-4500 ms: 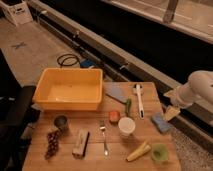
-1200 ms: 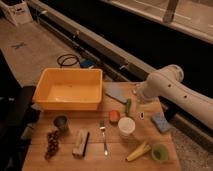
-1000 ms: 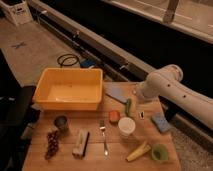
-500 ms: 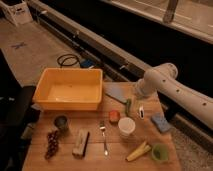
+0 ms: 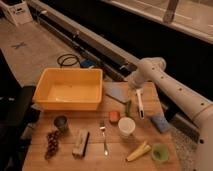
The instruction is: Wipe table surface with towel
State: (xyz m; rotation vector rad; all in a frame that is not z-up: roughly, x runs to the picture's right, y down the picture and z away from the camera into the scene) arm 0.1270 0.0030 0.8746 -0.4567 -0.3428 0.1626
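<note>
The towel is a grey-blue cloth lying flat on the wooden table, at the back edge just right of the yellow bin. My white arm reaches in from the right. Its gripper hangs over the towel's right edge, not touching it; how far clear of it I cannot tell.
A yellow bin stands at the back left. On the table lie a white utensil, a green item, an orange sponge, a white cup, a blue sponge, a banana, a fork, grapes and a dark cup.
The arm has swung from the table's right side leftward and back. Its gripper has come down a little and hangs above the towel's right edge. The objects on the table have not moved.
</note>
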